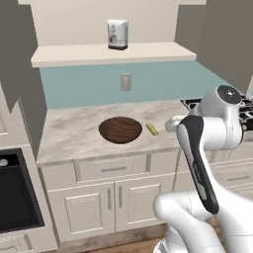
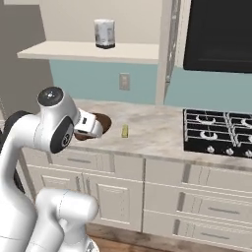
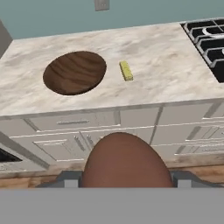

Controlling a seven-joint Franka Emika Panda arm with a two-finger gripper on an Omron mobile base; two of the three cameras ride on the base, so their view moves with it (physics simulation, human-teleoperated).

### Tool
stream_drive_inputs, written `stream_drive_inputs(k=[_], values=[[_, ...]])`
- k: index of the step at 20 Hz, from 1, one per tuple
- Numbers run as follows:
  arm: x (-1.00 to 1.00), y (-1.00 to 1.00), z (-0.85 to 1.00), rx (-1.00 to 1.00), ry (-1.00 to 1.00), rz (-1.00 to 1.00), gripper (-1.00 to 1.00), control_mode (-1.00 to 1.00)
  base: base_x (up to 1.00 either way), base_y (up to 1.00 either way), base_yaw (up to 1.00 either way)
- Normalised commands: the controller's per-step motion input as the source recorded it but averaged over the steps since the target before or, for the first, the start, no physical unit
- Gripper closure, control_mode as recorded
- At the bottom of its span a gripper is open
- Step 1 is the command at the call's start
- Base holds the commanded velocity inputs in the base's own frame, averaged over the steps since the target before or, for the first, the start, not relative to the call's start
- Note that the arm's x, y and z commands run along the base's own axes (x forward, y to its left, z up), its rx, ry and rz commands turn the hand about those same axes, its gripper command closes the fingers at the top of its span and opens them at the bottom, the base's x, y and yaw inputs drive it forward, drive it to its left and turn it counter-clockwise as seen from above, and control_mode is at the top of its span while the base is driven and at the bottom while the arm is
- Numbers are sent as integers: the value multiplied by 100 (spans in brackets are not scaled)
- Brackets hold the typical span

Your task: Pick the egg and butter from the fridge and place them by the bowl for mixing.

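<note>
A reddish-brown egg [image 3: 124,159] sits between my fingertips [image 3: 70,178], and my gripper [image 3: 127,177] is shut on it, held in front of the counter and above the cabinet fronts. The dark wooden bowl [image 3: 75,72] [image 1: 120,129] [image 2: 101,119] rests on the marble counter [image 3: 166,74]. Just right of the bowl lies the pale-yellow butter [image 3: 126,70] [image 1: 151,129] [image 2: 125,131], a small gap apart from it. The fridge is out of view.
A black gas stove [image 2: 221,130] [image 3: 205,35] [image 1: 192,102] takes the counter's right end. A shelf above holds a canister [image 1: 117,33] [image 2: 104,33]. Drawers and cabinet doors [image 1: 113,197] run below the counter edge. A dark opening [image 1: 15,197] sits at lower left.
</note>
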Motion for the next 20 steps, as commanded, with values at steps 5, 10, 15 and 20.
stream_drive_inputs(k=[5, 10, 15, 20], values=[[0, 0, 0, 0, 0, 0, 100, 100, 79, 13, -4], [0, 0, 0, 0, 0, 0, 100, 100, 71, 0, 0], [0, 0, 0, 0, 0, 0, 100, 100, 55, 1, 0], [0, 0, 0, 0, 0, 0, 100, 100, 33, 0, 0]])
